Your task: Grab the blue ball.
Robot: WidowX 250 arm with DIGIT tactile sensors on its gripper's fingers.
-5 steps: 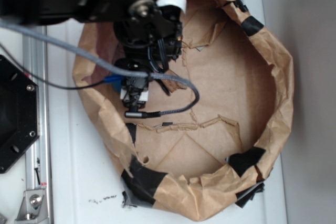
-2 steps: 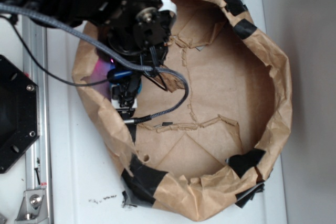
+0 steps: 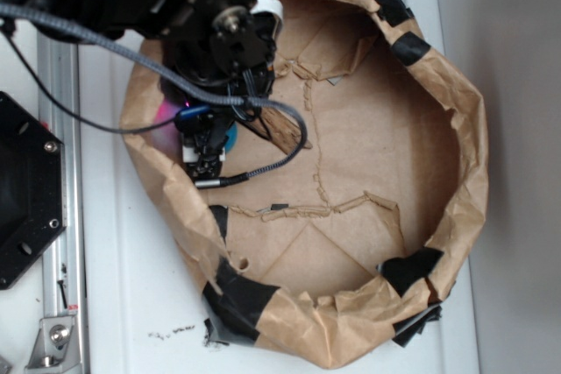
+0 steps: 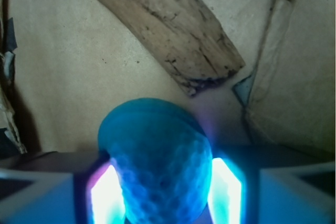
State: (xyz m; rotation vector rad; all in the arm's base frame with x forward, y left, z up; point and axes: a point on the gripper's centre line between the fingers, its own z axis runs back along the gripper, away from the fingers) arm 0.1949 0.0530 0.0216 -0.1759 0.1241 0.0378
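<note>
The paper basin (image 3: 456,129) is sitting on the bench, and the gripper (image 4: 160,192) is reaching down near its left wall, its glowing pads (image 4: 107,195) closing against both sides of the ball (image 4: 157,166); the wood scrap (image 4: 168,30) is lying just beyond the ball

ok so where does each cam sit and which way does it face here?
Exterior: overhead, looking straight down on the paper-walled bin; shows the black arm, cable and gripper at the bin's left side.
Wrist: mounted on the gripper, looking down between its fingers at the bin floor; only the glowing fingers show.
Shared: the blue ball between the fingers, and the wood scrap beyond it.
</note>
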